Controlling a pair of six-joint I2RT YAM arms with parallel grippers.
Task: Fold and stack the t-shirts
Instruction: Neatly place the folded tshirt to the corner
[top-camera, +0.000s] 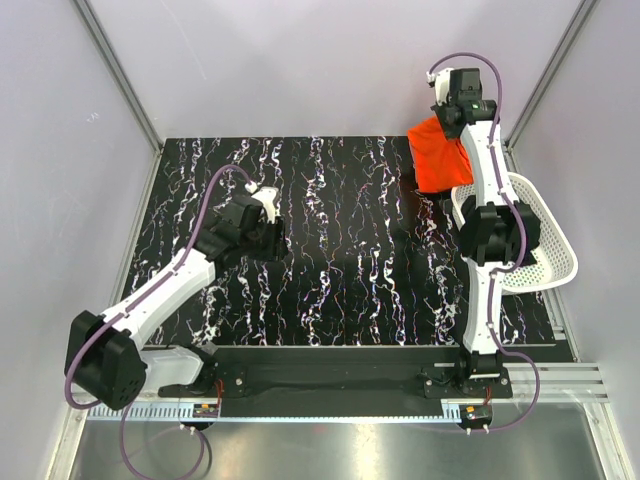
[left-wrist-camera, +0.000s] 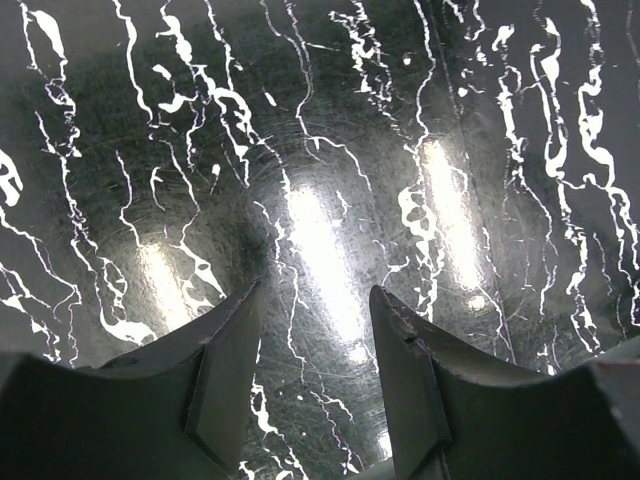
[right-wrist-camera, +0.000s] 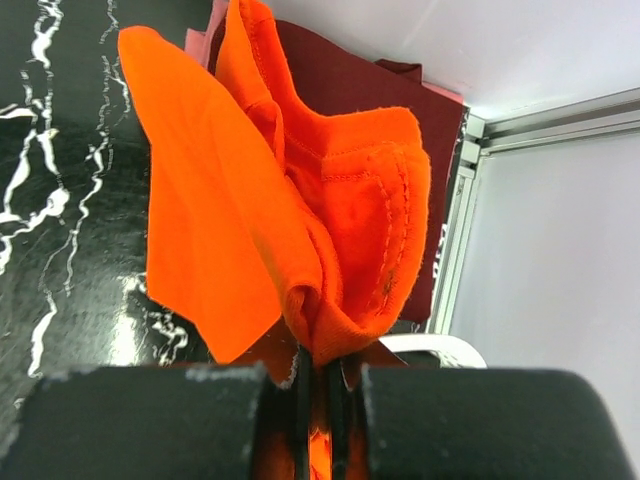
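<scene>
Shirt status: the orange t-shirt (top-camera: 438, 158) hung bunched from the right end effector (right-wrist-camera: 325, 385), whose fingers were pinched tight on a fold of it, up at the 1 o'clock corner of the tabletop (top-camera: 340, 260). Couldn't tell whether its lower edge touched down. Maroon t-shirt (right-wrist-camera: 345, 85) lay on the tabletop behind it, against the frame in that same corner. White basket (top-camera: 556, 262) sat at 3 o'clock, partly under the right arm. Left end effector (left-wrist-camera: 315, 295) hovered around 9 o'clock, fingers apart, facing the black marbled surface.
</scene>
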